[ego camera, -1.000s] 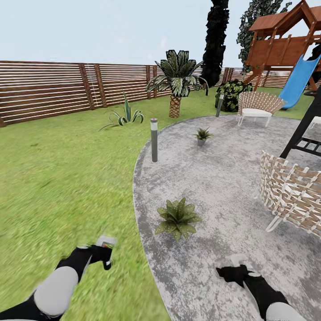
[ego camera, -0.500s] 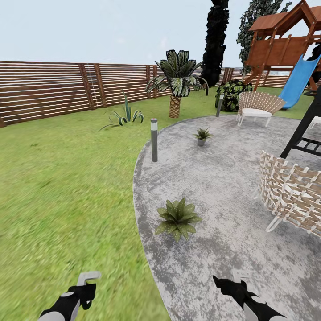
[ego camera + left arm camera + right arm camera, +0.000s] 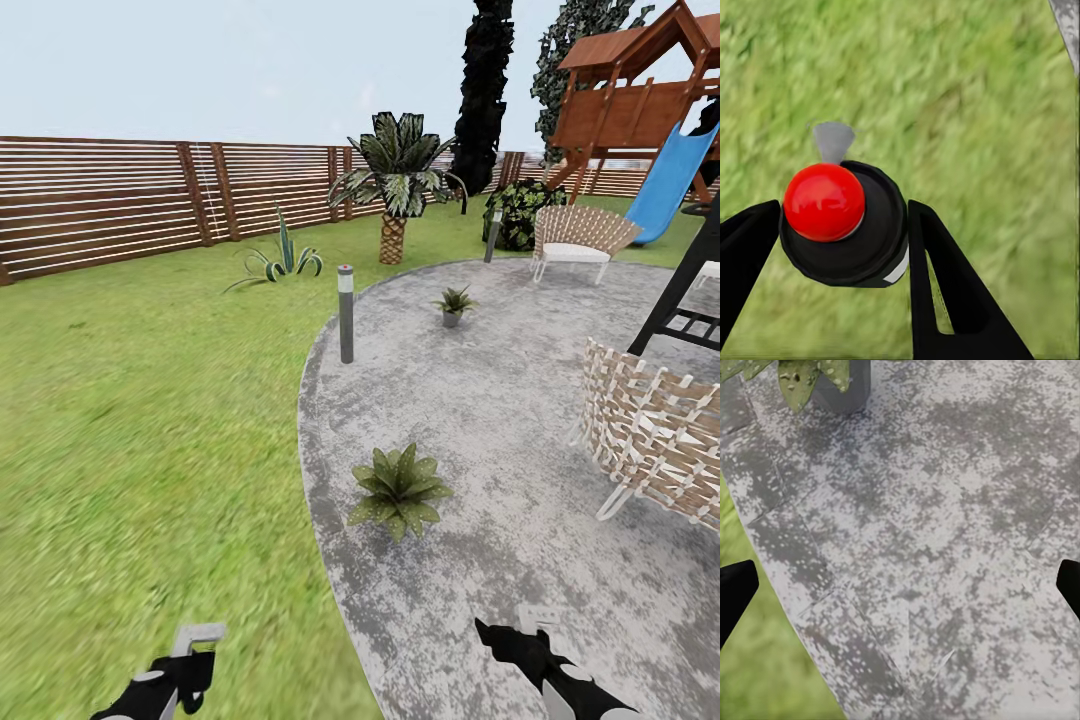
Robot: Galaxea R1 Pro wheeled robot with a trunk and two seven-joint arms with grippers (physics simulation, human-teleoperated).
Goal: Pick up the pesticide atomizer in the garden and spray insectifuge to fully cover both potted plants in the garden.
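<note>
I am holding the pesticide atomizer [image 3: 844,225] in the left gripper [image 3: 832,247], whose two dark fingers are pinching the bottle's round body from either side; from the wrist camera I am looking down on its black cap, the red button on top and the small grey nozzle pointing out over the lawn [image 3: 150,400]. In the head view that gripper is sitting low at about 7 o'clock, over grass. The right gripper [image 3: 510,640] is riding at about 5 o'clock above the stone patio [image 3: 500,400], fingers spread wide and carrying nothing. So the pickup is looking done to me, and the spraying is what I am judging still to be ahead. The nearer potted plant [image 3: 398,488] is sitting just ahead at 12 o'clock, on the patio's edge close to the grass. The farther potted plant [image 3: 454,304], in its little grey pot, is standing well beyond it, past a grey bollard lamp [image 3: 346,313]. I am seeing no spray or wet sheen on either plant.
</note>
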